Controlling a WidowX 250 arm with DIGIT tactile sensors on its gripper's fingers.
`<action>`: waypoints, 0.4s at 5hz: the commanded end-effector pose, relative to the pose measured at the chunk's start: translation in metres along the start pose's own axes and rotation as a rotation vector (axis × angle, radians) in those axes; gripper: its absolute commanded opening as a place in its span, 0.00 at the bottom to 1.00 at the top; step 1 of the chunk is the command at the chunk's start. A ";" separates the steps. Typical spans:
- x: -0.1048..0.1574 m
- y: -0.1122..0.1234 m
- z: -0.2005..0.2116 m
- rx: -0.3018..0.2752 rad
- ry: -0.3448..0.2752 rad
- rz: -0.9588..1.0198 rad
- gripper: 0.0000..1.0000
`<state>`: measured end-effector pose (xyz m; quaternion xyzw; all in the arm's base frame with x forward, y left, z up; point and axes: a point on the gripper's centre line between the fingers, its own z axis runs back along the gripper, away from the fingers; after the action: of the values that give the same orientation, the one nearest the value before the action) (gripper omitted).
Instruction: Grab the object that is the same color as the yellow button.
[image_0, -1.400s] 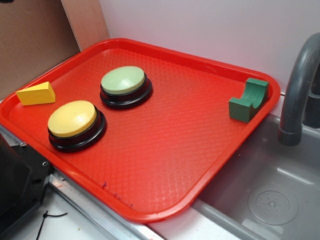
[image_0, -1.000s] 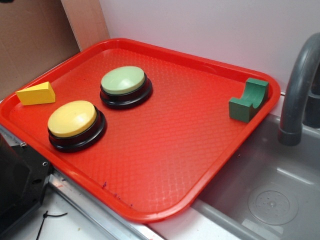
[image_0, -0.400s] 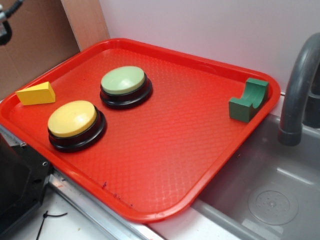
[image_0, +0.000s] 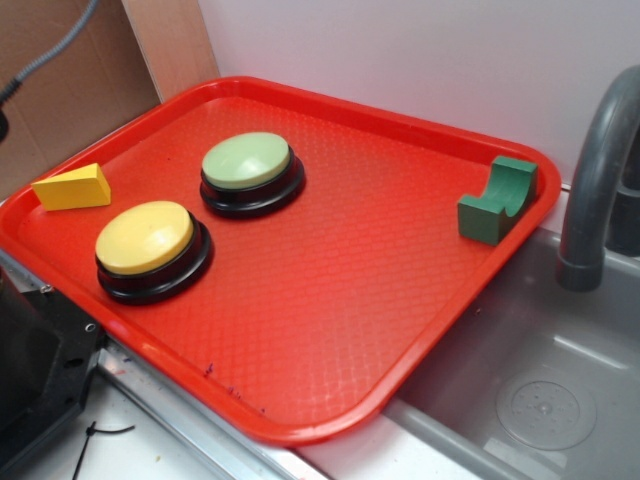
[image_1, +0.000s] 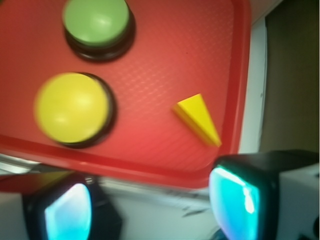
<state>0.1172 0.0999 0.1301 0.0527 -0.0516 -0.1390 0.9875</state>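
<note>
Wrist view: your gripper (image_1: 150, 210) at bottom of frame, fingers spread, nothing held. Yellow wedge (image_1: 198, 119) lies right of centre on red tray (image_1: 200, 40), near right rim; yellow button (image_1: 72, 108) at left.

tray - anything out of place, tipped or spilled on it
Nothing stands out. On the red tray the yellow button and green button sit upright, the yellow wedge lies flat near the rim, and the green notched block stands in the far corner.

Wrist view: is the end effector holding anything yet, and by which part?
Nothing is held. The end effector is open with an empty gap between its fingers, and the yellow wedge lies untouched on the red tray.
</note>
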 end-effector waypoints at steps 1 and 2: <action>0.026 0.034 -0.051 0.056 0.016 -0.107 1.00; 0.027 0.041 -0.073 0.056 0.040 -0.106 1.00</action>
<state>0.1551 0.1359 0.0563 0.0767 -0.0241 -0.1840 0.9796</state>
